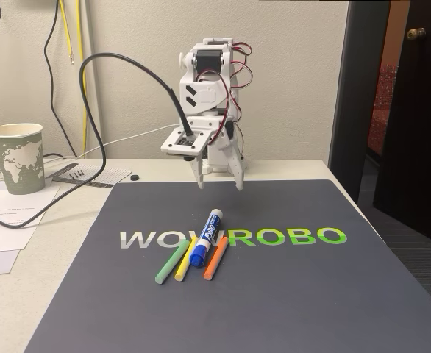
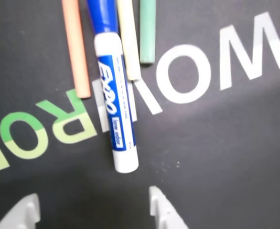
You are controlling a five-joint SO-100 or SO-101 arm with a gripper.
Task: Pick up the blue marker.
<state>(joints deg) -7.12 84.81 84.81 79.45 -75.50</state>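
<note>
Hovering with fingers spread wide and empty near the dark mat's (image 1: 289,294) far edge, the white two-finger gripper (image 1: 218,182) should descend straddling the thick white-barrelled, blue-capped marker (image 1: 206,239) at mat centre, avoiding the flanking yellow stick (image 2: 128,43) and orange stick (image 2: 76,47).

Even indoor light (wrist view blurred)

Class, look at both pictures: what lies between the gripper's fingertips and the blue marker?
Nothing but bare dark mat. The wrist view shows the open gripper just short of the blue marker; the fixed view shows the same gap above the marker.
</note>
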